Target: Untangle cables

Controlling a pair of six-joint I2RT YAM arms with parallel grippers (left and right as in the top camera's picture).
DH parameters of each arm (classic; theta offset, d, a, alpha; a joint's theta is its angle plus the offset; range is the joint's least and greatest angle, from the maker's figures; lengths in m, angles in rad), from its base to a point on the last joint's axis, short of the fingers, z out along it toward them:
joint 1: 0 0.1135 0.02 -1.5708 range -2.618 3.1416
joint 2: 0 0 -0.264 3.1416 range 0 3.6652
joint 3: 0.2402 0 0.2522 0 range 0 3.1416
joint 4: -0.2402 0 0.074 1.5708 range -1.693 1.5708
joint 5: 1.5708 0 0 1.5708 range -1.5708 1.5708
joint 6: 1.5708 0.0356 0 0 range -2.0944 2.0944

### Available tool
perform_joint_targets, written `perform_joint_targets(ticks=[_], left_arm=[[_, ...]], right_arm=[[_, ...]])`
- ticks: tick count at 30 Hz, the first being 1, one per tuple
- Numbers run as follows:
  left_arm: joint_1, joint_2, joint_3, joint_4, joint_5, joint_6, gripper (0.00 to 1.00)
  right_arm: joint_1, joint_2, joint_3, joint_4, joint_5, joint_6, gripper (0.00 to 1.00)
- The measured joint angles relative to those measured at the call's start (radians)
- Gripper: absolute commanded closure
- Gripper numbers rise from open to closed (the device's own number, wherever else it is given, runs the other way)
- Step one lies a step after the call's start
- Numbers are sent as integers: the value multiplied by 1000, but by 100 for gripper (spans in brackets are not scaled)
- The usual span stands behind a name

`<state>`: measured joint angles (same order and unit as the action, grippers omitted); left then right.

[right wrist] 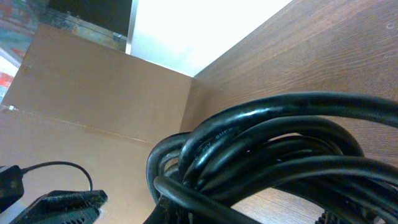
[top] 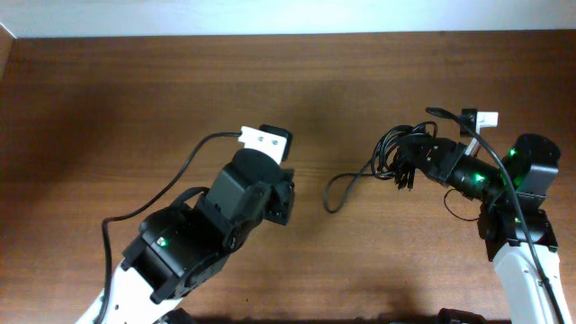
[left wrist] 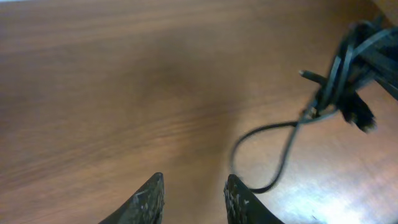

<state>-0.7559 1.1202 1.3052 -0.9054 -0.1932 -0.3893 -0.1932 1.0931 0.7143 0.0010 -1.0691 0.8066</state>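
Note:
The cables (top: 396, 151) are a bunch of thin black loops at the right of the table, and my right gripper (top: 409, 171) is shut on them. One loose loop (top: 337, 191) trails left from the bunch and hangs above the wood. The coils (right wrist: 273, 155) fill the lower right of the right wrist view and hide most of the jaws there. In the left wrist view the loose loop (left wrist: 267, 155) lies just ahead and to the right of my left gripper (left wrist: 194, 193), with the bunch (left wrist: 348, 74) further off. My left gripper (top: 284, 200) is open, empty and short of the loop.
My left arm's own black wire (top: 171, 184) curves over the table at the left. A brown cardboard wall (right wrist: 93, 93) stands beyond the table's edge in the right wrist view. Bare wooden table (top: 135, 90) stretches across the back and left.

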Motion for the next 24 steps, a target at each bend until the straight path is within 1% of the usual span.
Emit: perform_joint_targets(ticks=[1,2,3,4,5,6,7,8,9,11,12,13,15,16,17,18,19,22,24], left_arm=[[0,-4,0,0,-41,0,65],[0,-4,0,0,-69,0,58],[0,-4,0,0,-81,-2,48],[0,-4,0,0,-84,2,35],[0,-4,0,0,-76,1,18],[0,-4,0,0,-62,-2,11],[0,-4,0,0,-57,0,8],[0,-4,0,0,1,2,3],[1,-4,0,0,68,36,1],[2,7,0,-2,286,211,1],[2,16,0,-2,331,248,1],[2,54,0,-3,434,327,1],[2,102,0,0,486,367,1],[-6,167,0,13,513,391,1],[-10,188,0,18,520,397,1],[-20,224,0,54,528,406,0],[-25,256,0,65,531,413,4],[-26,336,0,84,529,422,5],[-26,349,0,84,526,464,15]], right_arm=[[0,0,0,0,2,0,96],[0,0,0,0,4,0,96],[0,0,0,0,4,0,96],[0,0,0,0,6,0,96],[0,0,0,0,7,-2,96],[0,0,0,0,7,-2,96],[0,0,0,0,7,-2,96],[0,0,0,0,6,-2,96],[0,0,0,0,7,-2,96],[0,0,0,0,7,-2,96],[0,0,0,0,7,-2,96],[0,0,0,0,7,-3,96],[0,0,0,0,7,-2,96],[0,0,0,0,7,-2,96],[0,0,0,0,7,-2,96],[0,0,0,0,7,-2,96],[0,0,0,0,7,-3,96],[0,0,0,0,7,-2,96],[0,0,0,0,-5,-16,96]])
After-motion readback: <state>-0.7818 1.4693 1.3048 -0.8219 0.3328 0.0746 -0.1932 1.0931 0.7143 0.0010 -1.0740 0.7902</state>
